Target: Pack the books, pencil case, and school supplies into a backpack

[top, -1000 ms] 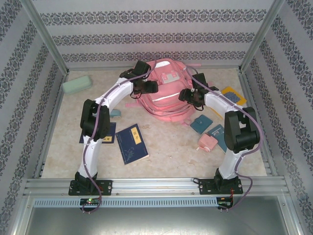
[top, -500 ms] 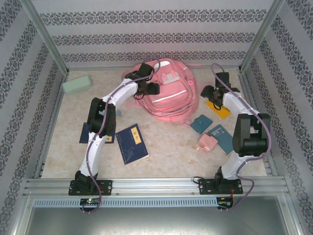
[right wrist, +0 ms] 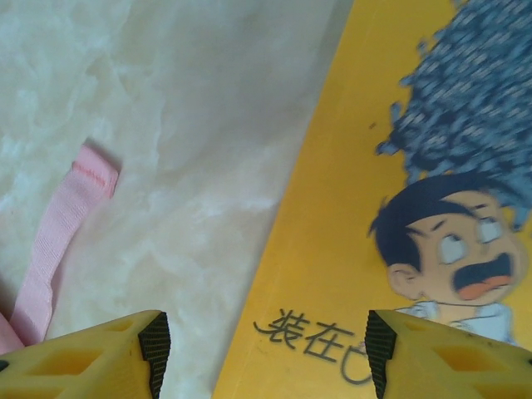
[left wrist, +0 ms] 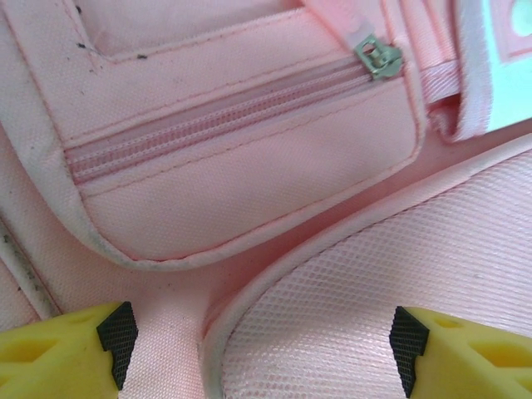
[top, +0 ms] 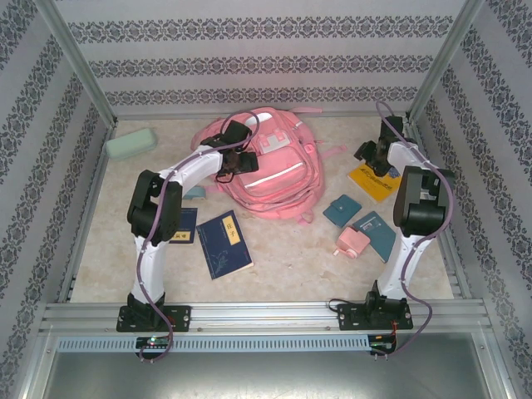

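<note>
The pink backpack point(top: 270, 170) lies flat at the back middle of the table. My left gripper point(top: 235, 159) hovers over its left part, open, with a zipped front pocket point(left wrist: 241, 158) and mesh fabric beneath the spread fingers point(left wrist: 116, 337). My right gripper point(top: 368, 152) is open above the near-left edge of the yellow book point(top: 375, 180), whose cartoon cover point(right wrist: 391, 191) sits between its fingertips. Two navy books point(top: 223, 243) point(top: 179, 225) lie front left. The mint pencil case point(top: 130, 143) rests at the back left. A pink block point(top: 352, 242) and teal pads point(top: 342, 209) point(top: 378, 233) lie front right.
A loose pink strap end point(right wrist: 62, 224) lies on the marble-patterned table point(top: 291, 249) left of the yellow book. Another small teal pad point(top: 196, 192) sits under the left arm. Patterned walls and metal posts point(top: 432, 66) close in the table on three sides.
My right arm swung away from the backpack to the right and now hangs over the yellow book. The backpack shifted and turned leftward; my left gripper moved slightly left with it.
</note>
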Tool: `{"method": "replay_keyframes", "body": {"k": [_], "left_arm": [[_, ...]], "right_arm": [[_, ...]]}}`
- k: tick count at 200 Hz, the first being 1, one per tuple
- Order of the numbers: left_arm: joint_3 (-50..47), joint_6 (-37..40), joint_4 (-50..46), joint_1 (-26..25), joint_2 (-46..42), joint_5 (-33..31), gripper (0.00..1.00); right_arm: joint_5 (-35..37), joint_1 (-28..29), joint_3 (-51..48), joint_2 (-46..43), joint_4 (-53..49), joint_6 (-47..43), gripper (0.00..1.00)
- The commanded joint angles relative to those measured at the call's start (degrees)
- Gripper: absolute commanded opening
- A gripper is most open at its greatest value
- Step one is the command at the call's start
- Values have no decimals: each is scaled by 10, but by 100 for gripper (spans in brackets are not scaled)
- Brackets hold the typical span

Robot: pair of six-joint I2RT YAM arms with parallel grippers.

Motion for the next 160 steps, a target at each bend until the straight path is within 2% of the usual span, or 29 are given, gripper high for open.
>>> {"method": "replay_keyframes", "body": {"k": [1,54,91,133,160], "left_arm": [[18,-12,-16,-5,-22,22,83],[80,-12,29,-39,-4,70,84],[166,-3,31,-64,58,106,83],[269,-3,40,-100,139,160,78],[317,0,62,-123,182,197,74]], "right_arm": [[-35,14,-6,10,-23,0,65],[-73,66,-78,-15,-22,7,64],[-78,90,-128,-49,-19,-8,63],[-54,87,-161,-144,-27,-24,67],[-21,55,-191,-202,-9,-5,68]]}}
